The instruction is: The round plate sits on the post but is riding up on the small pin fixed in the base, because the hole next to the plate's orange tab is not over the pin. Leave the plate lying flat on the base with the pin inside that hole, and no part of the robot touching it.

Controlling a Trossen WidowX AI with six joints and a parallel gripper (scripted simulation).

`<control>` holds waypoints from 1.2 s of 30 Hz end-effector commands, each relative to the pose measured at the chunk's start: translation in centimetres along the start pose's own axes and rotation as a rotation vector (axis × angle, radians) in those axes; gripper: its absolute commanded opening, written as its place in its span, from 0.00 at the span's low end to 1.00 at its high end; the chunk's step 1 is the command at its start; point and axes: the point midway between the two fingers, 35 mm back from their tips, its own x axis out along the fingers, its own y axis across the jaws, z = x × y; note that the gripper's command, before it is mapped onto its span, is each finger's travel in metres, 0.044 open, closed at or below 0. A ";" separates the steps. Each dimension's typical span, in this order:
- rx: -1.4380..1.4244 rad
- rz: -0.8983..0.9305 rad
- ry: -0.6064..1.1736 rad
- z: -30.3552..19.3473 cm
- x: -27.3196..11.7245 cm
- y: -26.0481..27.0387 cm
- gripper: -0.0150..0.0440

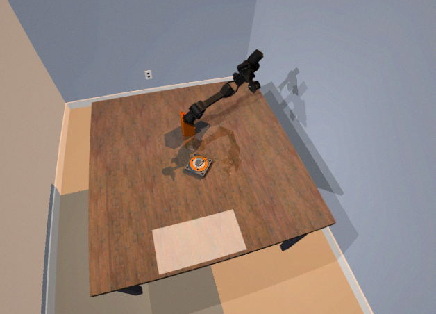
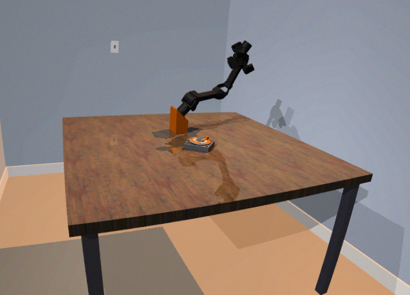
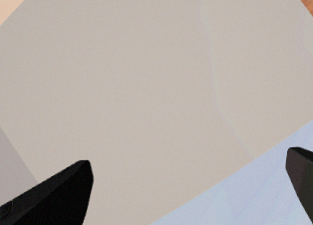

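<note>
Near the middle of the worktop [image 1: 133, 197] sits a square grey base [image 1: 198, 171] carrying the round plate [image 1: 198, 163], orange-rimmed with a grey centre around the post [image 2: 200, 139]. Whether the plate lies flat or tilted is too small to tell. Behind it, toward the far edge, stands the arm's orange mount [image 1: 187, 125]. The arm [image 1: 214, 98] stretches up and out past the far right corner, well apart from the plate. Its gripper [image 3: 188, 206] stands wide, with nothing between its fingers.
</note>
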 end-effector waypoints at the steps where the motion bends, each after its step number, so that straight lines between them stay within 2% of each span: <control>1: -0.012 -0.005 -0.004 0.1 0.2 0.1 0.89; 8: -0.476 -0.252 -0.098 3.9 8.1 3.0 0.58; 10: -0.525 -0.285 -0.102 4.4 9.0 3.1 0.49; 15: -0.804 -0.483 -0.093 7.8 14.1 2.9 0.26; 26: -1.201 -0.808 0.026 14.2 20.6 0.2 0.25; 34: -1.481 -1.086 0.203 20.2 24.0 -3.8 0.25; 36: -1.585 -1.178 0.304 22.3 24.8 -5.4 0.25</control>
